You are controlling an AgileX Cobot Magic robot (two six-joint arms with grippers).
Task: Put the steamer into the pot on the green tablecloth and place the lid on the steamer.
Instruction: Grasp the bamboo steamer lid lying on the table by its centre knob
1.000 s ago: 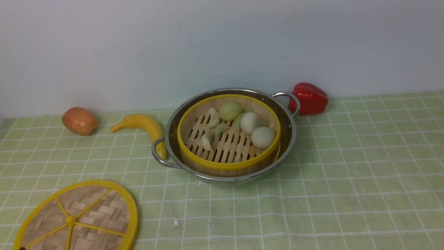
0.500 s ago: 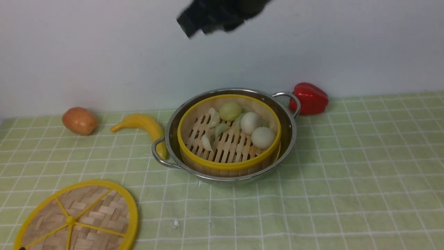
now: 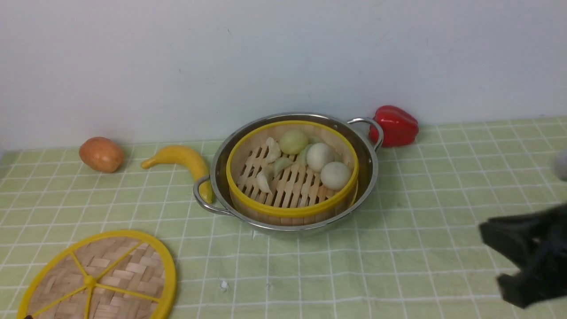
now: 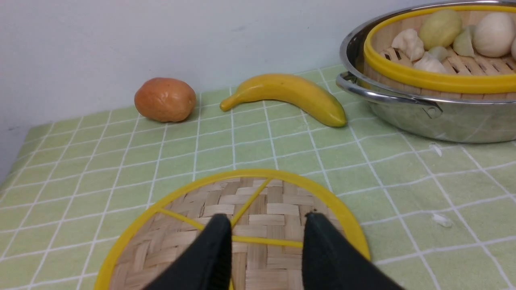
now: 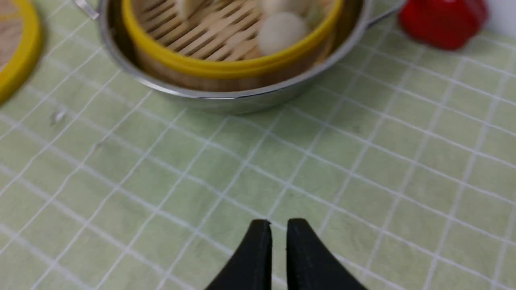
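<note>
The steamer (image 3: 288, 212) already sits inside the pot (image 3: 366, 166) on the green tablecloth (image 3: 421, 221), so what is left for me is the lid (image 4: 258, 201), which lies flat on the cloth near my left side, well apart from the pot. My left claw (image 4: 267, 217) hangs over it with its fingers spread and nothing between them. My right claw (image 5: 278, 223) is over bare cloth on the other side, its fingers parted by only a narrow slit and pinching nothing. I judge the lid to be light and fairly stiff: a thin disc of pale woven bamboo strips, framed by a smooth yellow rim with yellow spokes running to the centre. The weave looks rough enough to give grip, while the yellow parts look slick. Since it lies flush on the tabletop, its edge offers little to get under, so I would take it at the centre hub where the spokes meet, or across one spoke, and keep it level. The steamer's wall is banded bamboo with a slatted wooden floor and a matching yellow rim. The pot is shiny steel with looped handles.
</note>
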